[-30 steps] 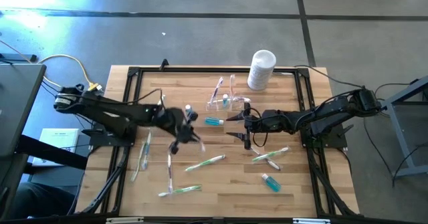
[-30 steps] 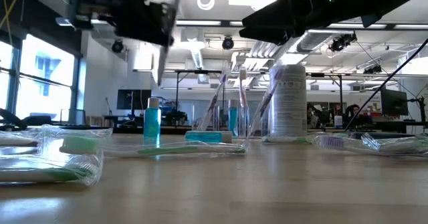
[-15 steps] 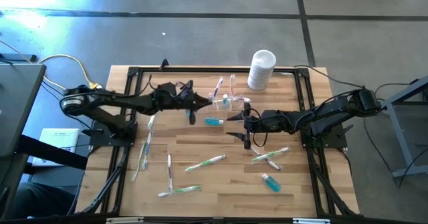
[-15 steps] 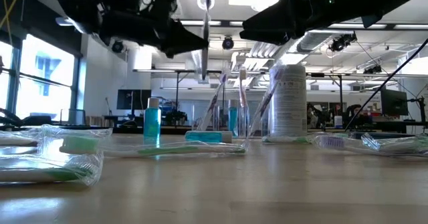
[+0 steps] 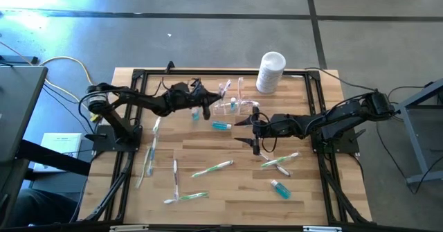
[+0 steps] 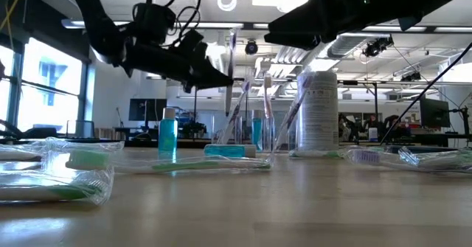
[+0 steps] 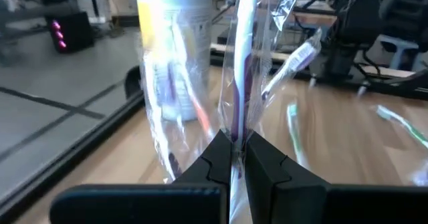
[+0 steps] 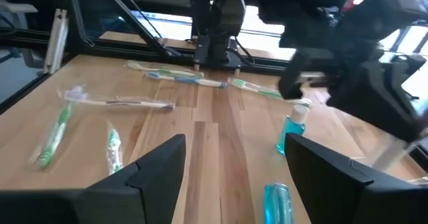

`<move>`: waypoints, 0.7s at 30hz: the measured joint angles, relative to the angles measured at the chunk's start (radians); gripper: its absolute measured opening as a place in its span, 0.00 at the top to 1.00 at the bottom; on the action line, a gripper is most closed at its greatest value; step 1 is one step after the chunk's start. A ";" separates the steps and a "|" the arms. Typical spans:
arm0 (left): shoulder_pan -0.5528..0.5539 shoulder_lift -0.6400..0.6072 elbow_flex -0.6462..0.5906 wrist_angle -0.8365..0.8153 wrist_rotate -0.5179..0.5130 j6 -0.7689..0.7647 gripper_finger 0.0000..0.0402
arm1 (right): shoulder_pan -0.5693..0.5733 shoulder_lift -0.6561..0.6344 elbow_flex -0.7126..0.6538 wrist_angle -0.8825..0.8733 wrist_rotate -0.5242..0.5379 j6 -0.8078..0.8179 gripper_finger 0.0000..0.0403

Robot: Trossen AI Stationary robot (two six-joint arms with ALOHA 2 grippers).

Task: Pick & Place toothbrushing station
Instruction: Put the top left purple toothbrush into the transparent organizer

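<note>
Your left claw (image 7: pixel 235 158) is clamping a wrapped toothbrush (image 7: pixel 242 57) upright between its fingers, and it is hanging just beside the toothbrushing station (image 5: pixel 232 104). That clear holder is sitting near the far edge of the table (image 5: pixel 228 190), close to the white container (image 5: pixel 270 71), with toothbrushes already standing in it. Your right claw (image 5: pixel 253 131) is hovering near mid-table, just on the near side of the station, its fingers standing apart and gripping nothing.
</note>
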 joint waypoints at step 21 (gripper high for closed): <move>0.023 0.130 0.000 0.003 0.029 -0.209 0.84 | 0.000 0.000 0.000 0.005 -0.008 0.000 0.39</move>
